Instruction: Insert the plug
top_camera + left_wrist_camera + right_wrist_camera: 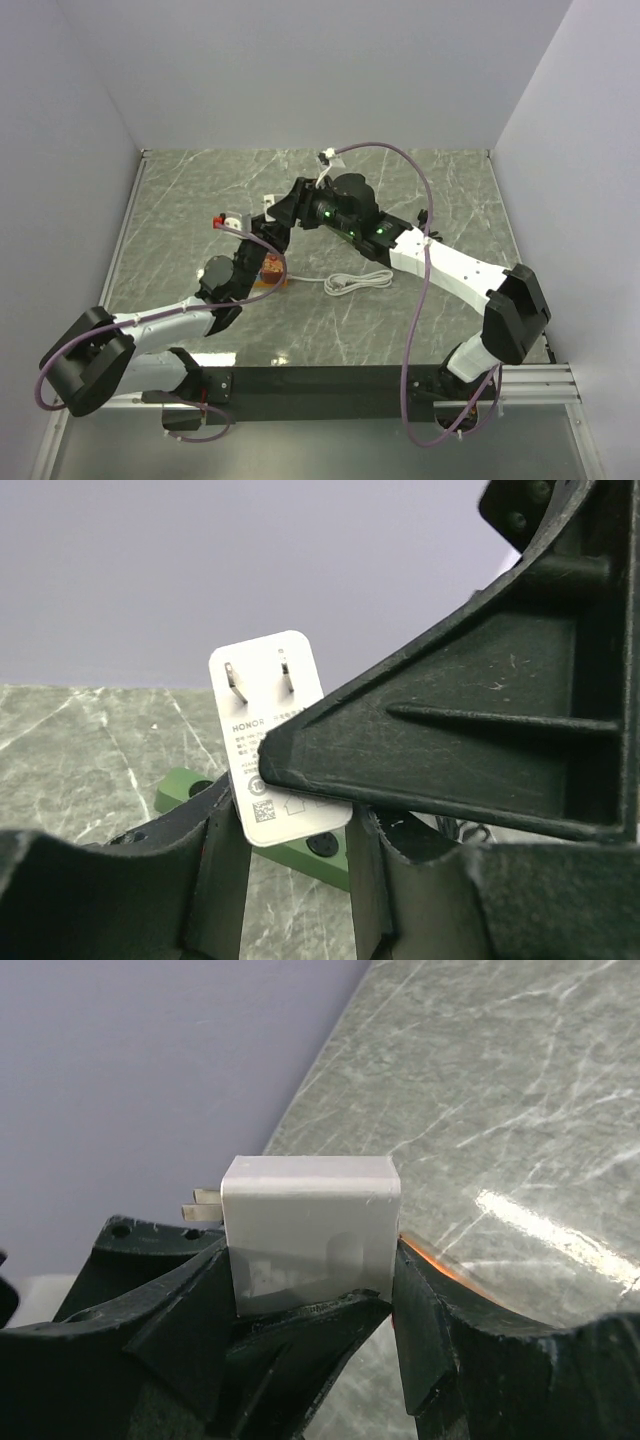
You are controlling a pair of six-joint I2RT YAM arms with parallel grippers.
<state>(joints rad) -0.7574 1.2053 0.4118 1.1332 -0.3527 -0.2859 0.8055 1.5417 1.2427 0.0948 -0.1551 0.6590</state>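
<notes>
The plug (262,705) is a flat white wall charger with rounded corners. Its face carries two short metal prongs (237,681) side by side near the top. Below them are the word HONOR, several lines of small grey print and a square code. From the right wrist it shows as a plain white block with a smooth side, the prongs pointing left.

It is held up in the air above the worktop (420,190), left of centre, where the two arms meet. The right claw (310,1260) is closed on the plug, one finger against the pronged face and the other against the back. In the left wrist view one of those black fingers (450,730) crosses in front of the plug's lower right corner.

The left claw (296,818) comes up from below. Its two fingers lie against the narrow sides of the plug's lower end, so it appears closed on the plug too.

To the right of the plug, on the marbled worktop, lies a green block (185,790) with round holes in its top. In the top view a small red and white object (226,221) sits just left of the claws. An orange item (272,281) lies nearer, partly under the left arm. A coiled white cable (357,282) rests to its right.
</notes>
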